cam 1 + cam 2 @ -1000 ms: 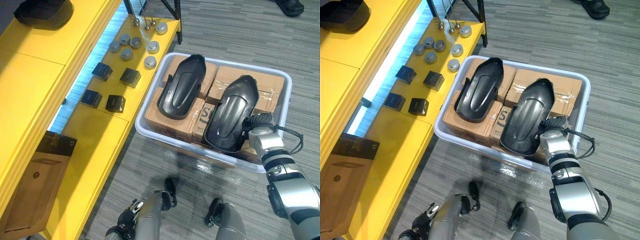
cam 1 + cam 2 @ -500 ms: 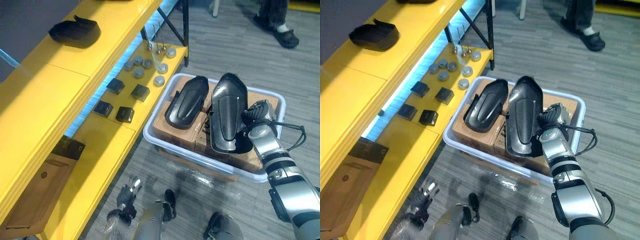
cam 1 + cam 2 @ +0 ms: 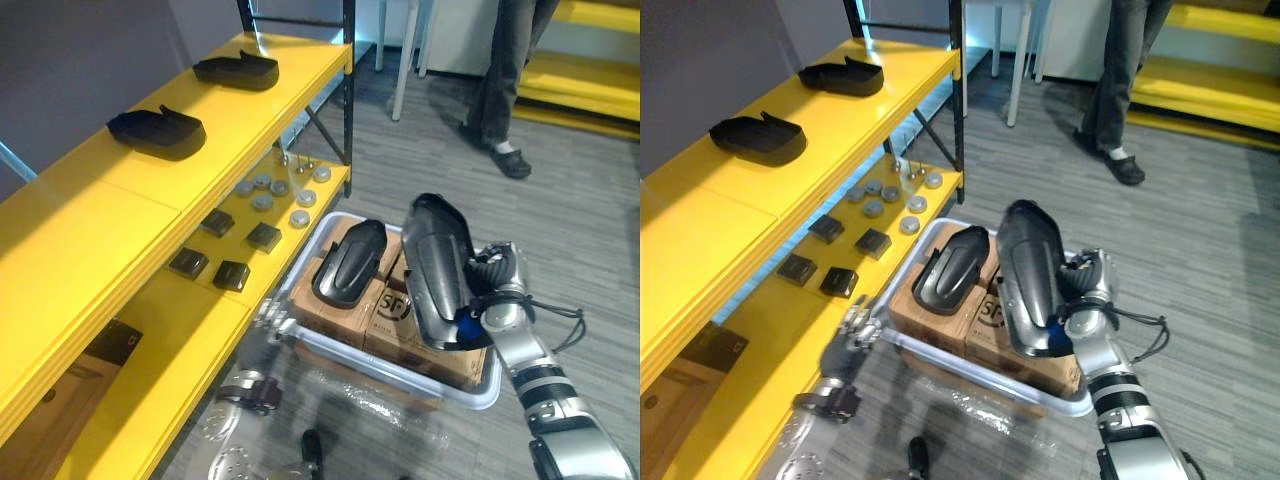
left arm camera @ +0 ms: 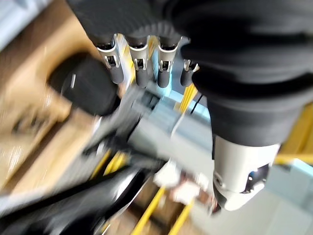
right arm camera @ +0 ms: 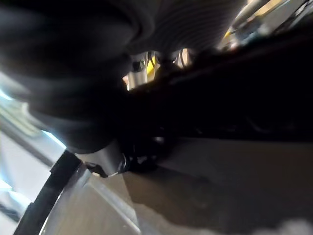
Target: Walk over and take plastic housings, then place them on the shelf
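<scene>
My right hand (image 3: 497,290) is shut on a black plastic housing (image 3: 436,270) and holds it tilted up on end above the cardboard boxes (image 3: 345,312) in the white bin (image 3: 970,380). A second black housing (image 3: 350,262) lies on the boxes at the bin's left side. Two more housings (image 3: 157,132) (image 3: 237,70) rest on the top yellow shelf (image 3: 80,230). My left hand (image 3: 853,333) is open, fingers (image 4: 138,64) straight, raised beside the bin's near left corner with nothing in it.
The lower yellow shelf (image 3: 190,330) carries several small black boxes (image 3: 230,274) and grey discs (image 3: 299,218). The shelf's black post (image 3: 347,90) stands behind the bin. A person's legs (image 3: 505,80) are on the grey floor beyond, beside white furniture legs (image 3: 405,55).
My right hand has raised the housing further off the boxes, more upright. My left hand has risen into view by the bin. The camera has tilted up toward the shelf.
</scene>
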